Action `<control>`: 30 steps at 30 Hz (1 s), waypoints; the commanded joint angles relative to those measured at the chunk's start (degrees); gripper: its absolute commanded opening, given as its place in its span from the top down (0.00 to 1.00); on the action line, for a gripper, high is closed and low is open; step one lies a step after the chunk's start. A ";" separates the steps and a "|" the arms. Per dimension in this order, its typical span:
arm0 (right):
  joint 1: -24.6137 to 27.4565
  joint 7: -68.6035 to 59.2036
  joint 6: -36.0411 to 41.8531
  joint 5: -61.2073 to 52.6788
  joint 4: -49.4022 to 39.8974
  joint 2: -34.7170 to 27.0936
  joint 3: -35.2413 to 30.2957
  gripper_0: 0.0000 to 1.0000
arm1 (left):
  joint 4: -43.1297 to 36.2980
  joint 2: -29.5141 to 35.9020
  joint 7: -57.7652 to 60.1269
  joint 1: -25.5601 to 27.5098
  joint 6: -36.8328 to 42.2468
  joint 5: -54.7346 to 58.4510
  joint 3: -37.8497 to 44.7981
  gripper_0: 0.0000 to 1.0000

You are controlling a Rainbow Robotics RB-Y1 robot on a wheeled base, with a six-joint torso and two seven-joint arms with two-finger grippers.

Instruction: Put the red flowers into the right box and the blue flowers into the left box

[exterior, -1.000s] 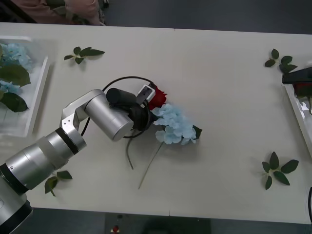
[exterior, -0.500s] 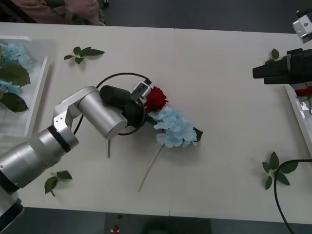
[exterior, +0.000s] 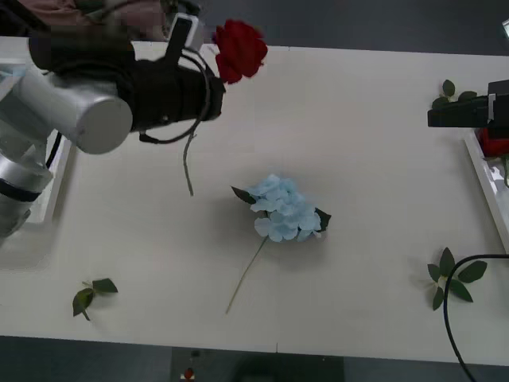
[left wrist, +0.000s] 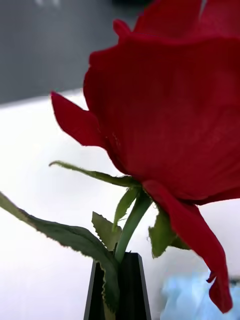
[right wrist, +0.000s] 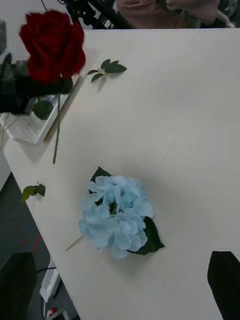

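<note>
- Left wrist view puts us right at our left end effector (left wrist: 120, 287): its black fingers are pinched tight on the green stem of a red rose (left wrist: 165, 110), just under the bloom, so we are grasping that flower.
- From the front view, our left end effector (exterior: 208, 79) holds the rose (exterior: 238, 49) well above the table (exterior: 366, 159), toward its far left part, with the stem tail hanging free below the arm.
- Our right end effector (exterior: 436, 118) sits at the right edge of the table, near the right box (exterior: 481, 179); its fingers show at the two corners of the right wrist view, spread apart and empty.
- Inside the right box we can see something red (exterior: 495, 145), which we judge to be roses already delivered; how many we cannot tell.
- One blue flower (exterior: 285, 208) lies flat in the middle of the table, stem pointing toward us, and is not yet sorted.
- A sliver of the left box (exterior: 62, 171) shows beside our left arm; its contents are hidden.
- Loose leaf sprigs (exterior: 455, 274) lie scattered on the table and are not part of the job.
- Our judgement: the task is near its end. The held rose needs to reach the right box, across the table, and the last blue flower must go to the left box.
</note>
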 commanded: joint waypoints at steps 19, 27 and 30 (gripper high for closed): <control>-3.25 9.35 -5.08 -3.19 4.44 7.14 3.86 0.00 | -9.17 -25.74 11.62 -4.11 0.29 -10.23 9.85 1.00; -3.25 9.00 -13.35 -3.54 4.44 9.33 10.19 0.00 | -9.43 -28.37 15.84 -4.02 -2.08 -11.55 8.01 1.00; -3.25 8.91 -15.19 -3.54 4.44 9.60 11.86 0.00 | -9.35 -28.55 16.02 -4.02 -2.08 -11.72 7.57 1.00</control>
